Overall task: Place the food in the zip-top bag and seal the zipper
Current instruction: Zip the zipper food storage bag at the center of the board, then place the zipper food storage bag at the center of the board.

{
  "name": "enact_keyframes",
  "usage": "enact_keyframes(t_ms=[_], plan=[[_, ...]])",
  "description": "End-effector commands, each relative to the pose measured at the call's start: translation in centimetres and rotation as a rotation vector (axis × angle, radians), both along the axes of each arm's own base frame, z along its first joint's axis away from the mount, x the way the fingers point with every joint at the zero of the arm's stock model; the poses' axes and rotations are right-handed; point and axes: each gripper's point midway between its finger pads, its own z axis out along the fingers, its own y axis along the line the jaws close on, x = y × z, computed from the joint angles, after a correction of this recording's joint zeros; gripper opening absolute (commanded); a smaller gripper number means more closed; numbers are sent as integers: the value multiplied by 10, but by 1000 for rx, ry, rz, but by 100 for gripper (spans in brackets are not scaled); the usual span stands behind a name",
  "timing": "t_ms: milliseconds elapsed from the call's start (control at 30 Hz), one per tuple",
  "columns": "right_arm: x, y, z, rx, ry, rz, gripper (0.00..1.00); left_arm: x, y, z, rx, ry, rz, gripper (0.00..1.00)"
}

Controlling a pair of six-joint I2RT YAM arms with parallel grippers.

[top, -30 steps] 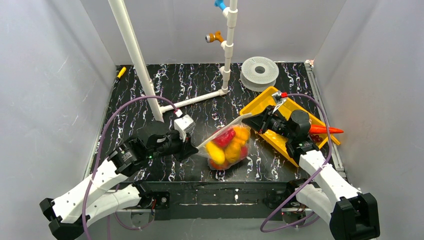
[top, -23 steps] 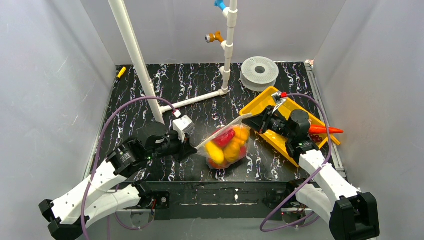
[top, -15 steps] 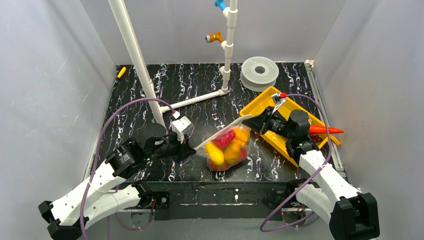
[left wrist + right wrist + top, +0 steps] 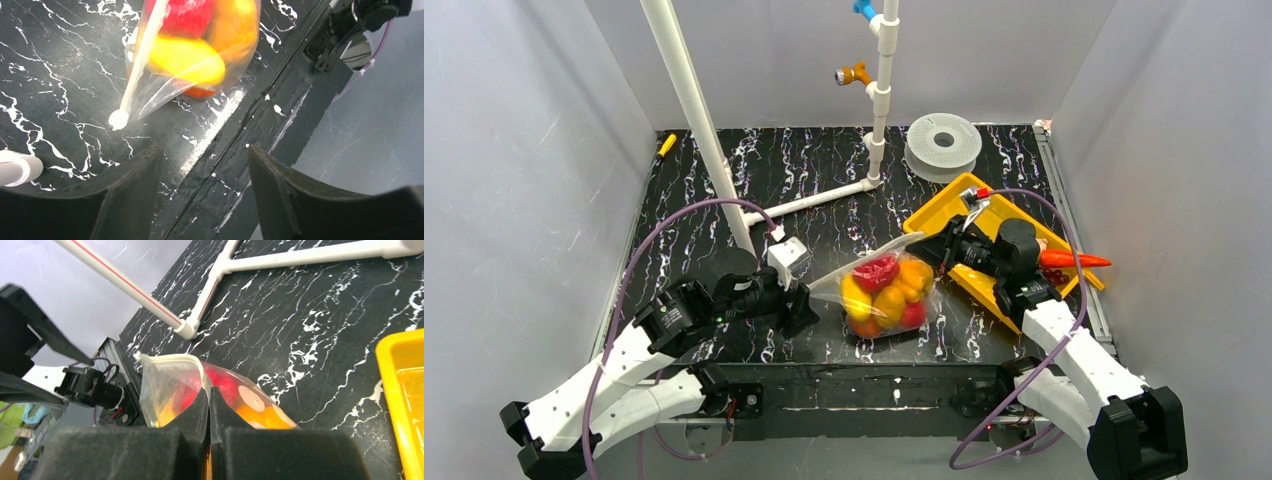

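Marbled table (image 4: 724, 170): pipe (image 4: 694, 100), spool (image 4: 943, 145), tray (image 4: 949, 205) beyond bag (image 4: 886, 293).

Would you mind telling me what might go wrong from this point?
Only the right gripper pinches the zipper, at one end; the left gripper is open and clear, so a pull could drag the floppy zip-top bag. Whether the zipper is fully sealed is unclear, so the food might spill.
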Motion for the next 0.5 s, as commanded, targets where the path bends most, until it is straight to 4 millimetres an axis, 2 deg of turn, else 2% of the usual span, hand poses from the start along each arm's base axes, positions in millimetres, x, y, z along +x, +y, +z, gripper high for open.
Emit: enact_keyframes(t_ms=[0, 67, 233, 367, 467], plan=[[-3, 13, 21, -41, -95, 43, 1, 6, 4, 25, -22, -48, 32, 65], [-4, 17, 17, -61, -88, 49, 1, 8, 7, 35, -37, -77, 51, 73], [-1, 34, 11, -91, -48, 80, 1, 10, 19, 65, -96, -141, 109, 84], [10, 55, 8, -106, 7, 122, 1, 12, 28, 82, -133, -182, 154, 87], [21, 74, 4, -145, 47, 137, 1, 15, 37, 86, -137, -212, 200, 88]])
